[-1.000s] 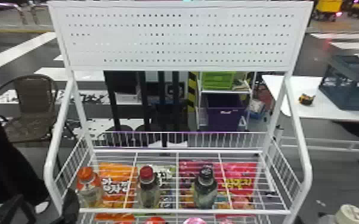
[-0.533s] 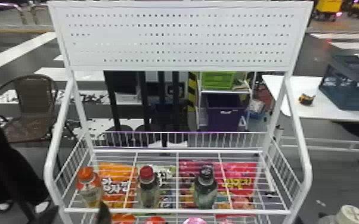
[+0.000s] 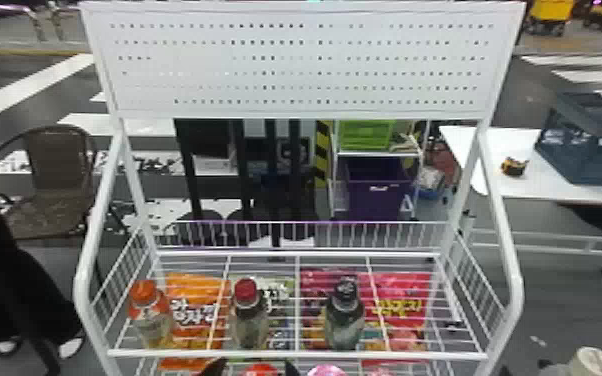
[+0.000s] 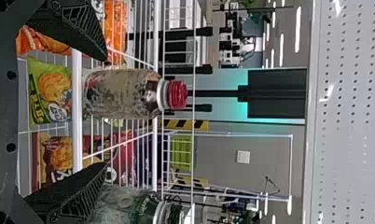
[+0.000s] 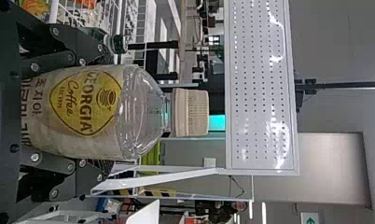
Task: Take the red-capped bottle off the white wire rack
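- Right now the left end effector (image 3: pixel 252 370) is spread wide at the rack's front, its two black fingers standing on either side of the red-capped bottle, a gap showing on each side; nothing is gripped.
- Over on the other arm, the right end effector (image 5: pixel 106 114) is closed around a cream-capped bottle (image 5: pixel 85 112) with a yellow label, one finger at each flank, out beyond the rack's right side.
- And here's the one we want: the red-capped bottle (image 3: pixel 249 320), upright on the upper wire shelf near the front rail of the white wire rack (image 3: pixel 295 355).
- To its left, an orange-capped bottle (image 3: pixel 150 320); to its right, a dark-capped bottle (image 3: pixel 345 320), both upright on that same shelf and well apart from it.
- Down through the wires we see snack bags: an orange bag (image 3: pixel 195 310), a green bag (image 4: pixel 48 91) and a pinkish-red bag (image 3: pixel 400 305).
- Up top, a white perforated panel (image 3: pixel 300 55) spans the rack.
- Behind, a purple bin (image 3: pixel 380 200) sits below a green bin (image 3: pixel 367 135); off right, a white table (image 3: pixel 505 185) carries a dark blue crate (image 3: pixel 585 155), and at left there's a brown chair (image 3: pixel 60 175).
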`<action>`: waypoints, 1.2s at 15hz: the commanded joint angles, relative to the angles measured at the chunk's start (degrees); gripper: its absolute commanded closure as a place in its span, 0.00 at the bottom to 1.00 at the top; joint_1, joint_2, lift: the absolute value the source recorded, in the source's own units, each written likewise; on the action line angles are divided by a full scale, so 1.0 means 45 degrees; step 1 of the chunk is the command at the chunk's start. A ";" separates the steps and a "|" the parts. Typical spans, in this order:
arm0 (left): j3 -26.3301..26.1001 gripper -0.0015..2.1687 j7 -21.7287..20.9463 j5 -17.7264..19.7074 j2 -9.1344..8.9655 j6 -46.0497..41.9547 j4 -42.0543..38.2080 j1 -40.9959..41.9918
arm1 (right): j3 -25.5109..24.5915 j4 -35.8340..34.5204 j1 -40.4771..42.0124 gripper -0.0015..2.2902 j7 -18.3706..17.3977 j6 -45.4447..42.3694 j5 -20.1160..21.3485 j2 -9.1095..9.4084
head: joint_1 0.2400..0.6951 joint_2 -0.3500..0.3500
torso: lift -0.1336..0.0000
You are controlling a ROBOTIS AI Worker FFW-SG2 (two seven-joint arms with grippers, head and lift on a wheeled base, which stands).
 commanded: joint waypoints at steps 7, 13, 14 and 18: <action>-0.0166 0.04 0.0129 0.0281 -0.0303 0.0037 0.1925 -0.1791 | -0.0107 0.0030 0.0180 0.62 0.0031 -0.0352 -0.0200 0.0019 | 0.57 0.50 | 1.00; -0.0166 0.04 0.0188 0.0222 -0.0577 0.0037 0.3292 -0.2944 | -0.0205 -0.0009 0.0453 0.62 0.0031 -0.0899 -0.0259 0.0019 | 0.57 0.50 | 1.00; -0.0166 0.04 0.0305 0.0183 -0.0577 0.0037 0.3468 -0.3100 | -0.0225 -0.0009 0.0492 0.62 0.0031 -0.1016 -0.0259 0.0019 | 0.57 0.50 | 1.00; -0.0029 0.04 0.0344 0.0242 -0.0635 0.0037 0.4249 -0.3725 | -0.0322 -0.0009 0.0590 0.62 0.0031 -0.1133 -0.0356 0.0019 | 0.57 0.50 | 1.00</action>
